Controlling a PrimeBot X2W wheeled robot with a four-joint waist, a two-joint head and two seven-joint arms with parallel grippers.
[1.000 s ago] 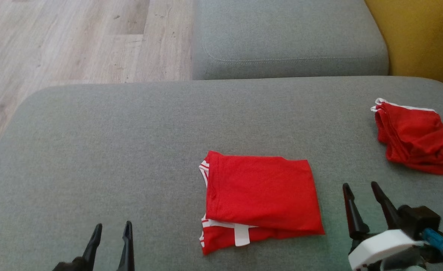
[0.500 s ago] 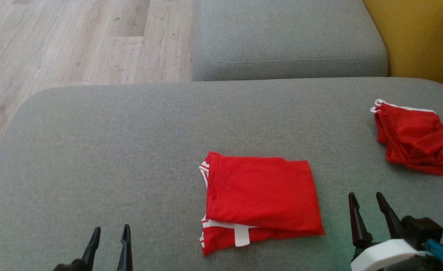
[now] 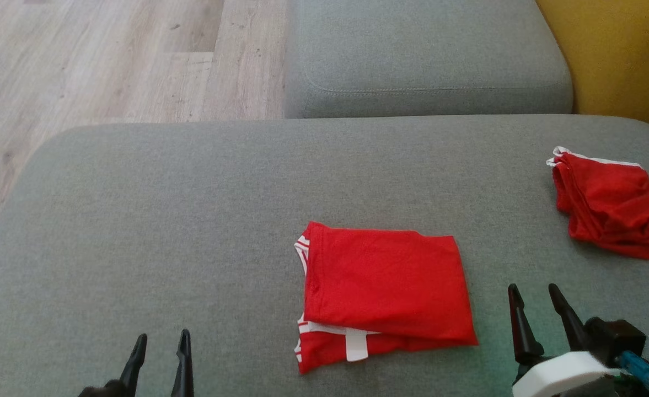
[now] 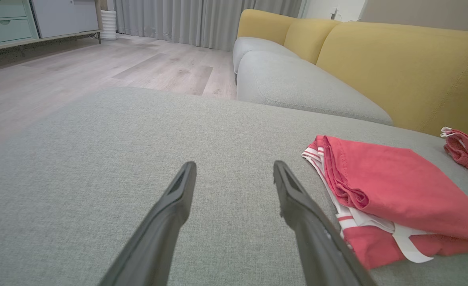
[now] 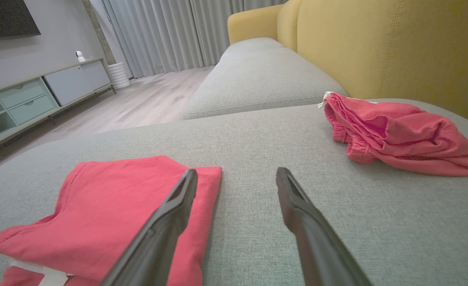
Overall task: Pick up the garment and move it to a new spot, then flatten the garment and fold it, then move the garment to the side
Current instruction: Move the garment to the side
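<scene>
Left jaws: the two long dark fingers (image 3: 134, 361) stand apart with nothing between them, low over a broad grey woven-fabric sofa seat (image 3: 164, 220). The left wrist view confirms the gap, with bare grey fabric showing between the fingers (image 4: 170, 214). Right jaws: also parted and empty, fingers (image 3: 518, 322) pointing the same way over the same seat. The task's thing, a red knit garment folded into a flat rectangle with white-striped trim and a white tab at its near edge (image 3: 385, 286), lies on the seat between the two sets of jaws. It is just to the left of the right jaws and well to the right of the left jaws, and in the head view neither set touches it. In the right wrist view one finger (image 5: 170, 210) crosses in front of the garment's corner; contact cannot be judged from that angle. The fold is tidy, with the upper layer smooth and the striped lower layer showing along the near and left edges. A second, crumpled red garment with white edging (image 3: 611, 212) lies ahead of the right jaws and to their right, well apart from them, close to a mustard-yellow upholstered backrest (image 3: 622, 49). A further grey seat cushion (image 3: 423, 55) sits beyond the jaws, and a pale wood-plank floor (image 3: 109, 60) lies ahead of the left jaws past the seat's edge.
</scene>
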